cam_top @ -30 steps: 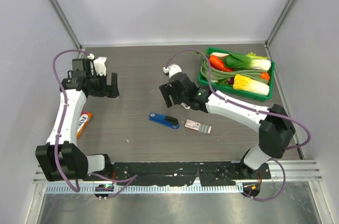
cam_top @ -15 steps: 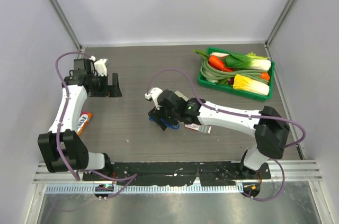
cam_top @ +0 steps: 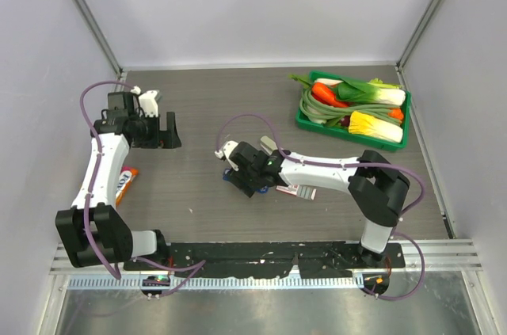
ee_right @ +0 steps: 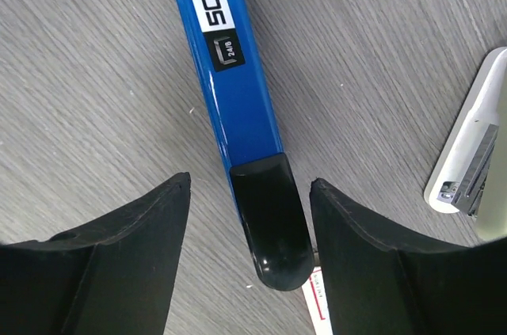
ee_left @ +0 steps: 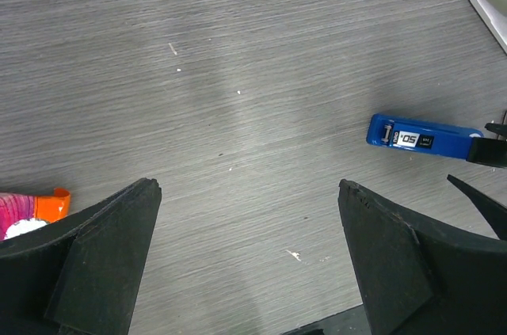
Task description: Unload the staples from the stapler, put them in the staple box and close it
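Since half a second ago the right gripper (ee_right: 249, 192) has settled lower, open and straddling the dark end of the stapler (ee_right: 238, 105), placed to pinch it. The stapler lies flat on the bench (cam_top: 198, 105); the left gripper (ee_left: 249, 192) waits open, well apart.

Beside stapler (ee_right: 238, 105): room both flanks, right gripper (ee_right: 249, 192) fingers astride.
Dark end: box (cam_top: 297, 191) just beside, tight.
Blue end: open table (cam_top: 198, 192).
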`<control>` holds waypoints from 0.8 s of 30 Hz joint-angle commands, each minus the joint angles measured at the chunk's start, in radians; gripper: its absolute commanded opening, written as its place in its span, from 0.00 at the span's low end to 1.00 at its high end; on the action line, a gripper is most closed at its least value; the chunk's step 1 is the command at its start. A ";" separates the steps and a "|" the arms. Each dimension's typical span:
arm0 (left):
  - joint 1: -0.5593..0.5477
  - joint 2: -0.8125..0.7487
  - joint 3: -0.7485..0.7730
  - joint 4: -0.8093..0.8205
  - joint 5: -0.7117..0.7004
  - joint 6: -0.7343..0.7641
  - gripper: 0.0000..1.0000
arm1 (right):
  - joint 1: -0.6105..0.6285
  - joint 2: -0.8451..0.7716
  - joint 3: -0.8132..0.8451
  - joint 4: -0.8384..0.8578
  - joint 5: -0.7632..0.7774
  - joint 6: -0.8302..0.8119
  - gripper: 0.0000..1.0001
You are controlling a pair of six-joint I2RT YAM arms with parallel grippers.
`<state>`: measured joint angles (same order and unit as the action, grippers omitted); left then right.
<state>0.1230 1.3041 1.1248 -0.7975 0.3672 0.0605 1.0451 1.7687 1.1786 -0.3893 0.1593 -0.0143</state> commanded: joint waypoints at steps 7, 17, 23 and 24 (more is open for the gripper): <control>0.006 -0.012 0.027 -0.008 0.050 0.012 1.00 | 0.001 0.014 0.013 0.040 0.019 -0.015 0.39; 0.004 -0.002 0.026 -0.046 0.092 0.053 1.00 | 0.001 0.069 0.147 0.101 0.104 0.147 0.01; 0.006 0.004 0.020 -0.110 0.153 0.145 1.00 | 0.001 -0.021 0.075 0.349 0.213 0.377 0.01; 0.006 0.007 0.020 -0.121 0.191 0.153 1.00 | 0.001 -0.035 0.061 0.377 0.229 0.398 0.01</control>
<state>0.1230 1.3048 1.1252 -0.8551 0.4549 0.1402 1.0451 1.8496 1.2621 -0.2783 0.2737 0.1955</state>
